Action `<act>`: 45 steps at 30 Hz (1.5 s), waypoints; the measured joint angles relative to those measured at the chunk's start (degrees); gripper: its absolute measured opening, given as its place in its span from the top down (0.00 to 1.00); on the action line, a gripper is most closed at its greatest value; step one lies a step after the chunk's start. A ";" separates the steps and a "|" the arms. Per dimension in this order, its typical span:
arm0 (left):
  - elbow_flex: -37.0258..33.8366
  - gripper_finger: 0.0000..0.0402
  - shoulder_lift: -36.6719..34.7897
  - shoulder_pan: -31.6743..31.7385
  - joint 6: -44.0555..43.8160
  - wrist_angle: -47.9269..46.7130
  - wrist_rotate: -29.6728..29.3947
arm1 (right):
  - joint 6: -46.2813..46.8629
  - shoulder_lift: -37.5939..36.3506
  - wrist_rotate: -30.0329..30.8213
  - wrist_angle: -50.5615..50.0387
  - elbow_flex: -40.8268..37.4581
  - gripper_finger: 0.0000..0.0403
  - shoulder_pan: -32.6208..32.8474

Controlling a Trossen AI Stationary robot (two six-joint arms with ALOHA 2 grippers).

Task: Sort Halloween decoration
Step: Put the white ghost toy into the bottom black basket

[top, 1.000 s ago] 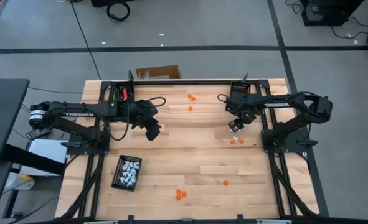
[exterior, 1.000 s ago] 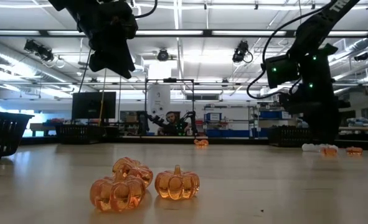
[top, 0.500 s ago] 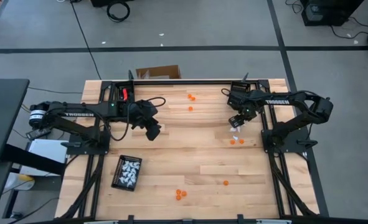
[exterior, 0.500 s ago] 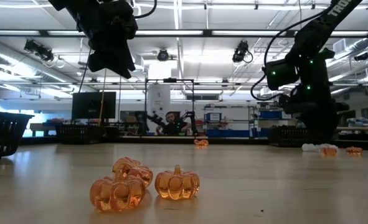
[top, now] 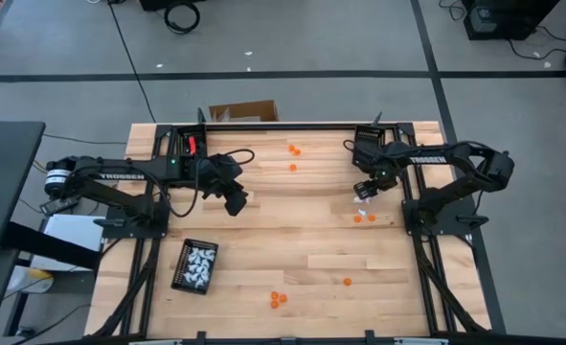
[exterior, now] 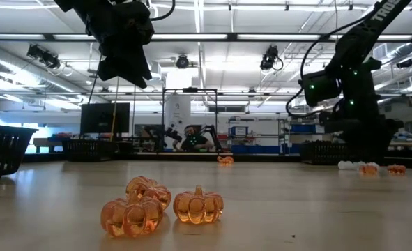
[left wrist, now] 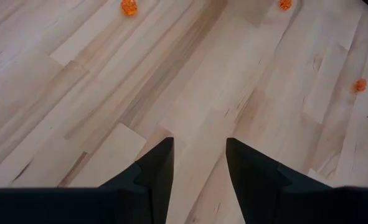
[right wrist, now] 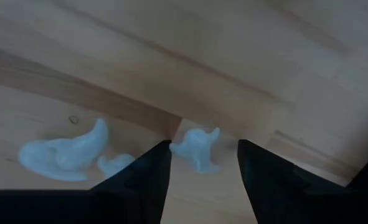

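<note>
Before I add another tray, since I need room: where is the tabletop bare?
Bare wood lies mid-table between the black tray and the pumpkin pair, and along the near right edge. Crowded: around the right gripper with white trinkets, and the pumpkin cluster.

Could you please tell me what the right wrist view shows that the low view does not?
Only the right wrist view shows the white trinkets up close, one between the open fingers of the right gripper. Only the low view shows three orange pumpkins up close and the raised left gripper. Both show the wooden table.
</note>
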 joint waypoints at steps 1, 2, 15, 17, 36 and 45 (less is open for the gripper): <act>0.00 0.61 0.00 0.00 0.00 0.01 0.00 | 0.02 -0.03 -0.01 0.36 -0.30 0.52 0.00; 0.00 0.61 0.00 0.00 -0.01 -0.01 0.00 | 0.02 -0.05 0.01 0.53 -0.42 0.52 0.00; 0.00 0.61 0.00 0.00 -0.07 0.01 0.02 | -0.73 0.07 -0.86 2.38 -0.59 0.74 -0.15; 0.00 0.61 0.00 0.00 -0.09 0.01 0.03 | 0.32 0.07 -0.96 2.49 -0.59 0.78 -0.17; -0.02 0.61 -9.35 0.28 -0.02 -8.50 0.23 | 15.91 0.69 -4.20 38.77 11.73 0.84 20.47; -0.02 0.61 -16.36 0.31 1.34 -11.14 0.17 | 14.48 24.65 -1.97 48.91 34.40 0.84 31.41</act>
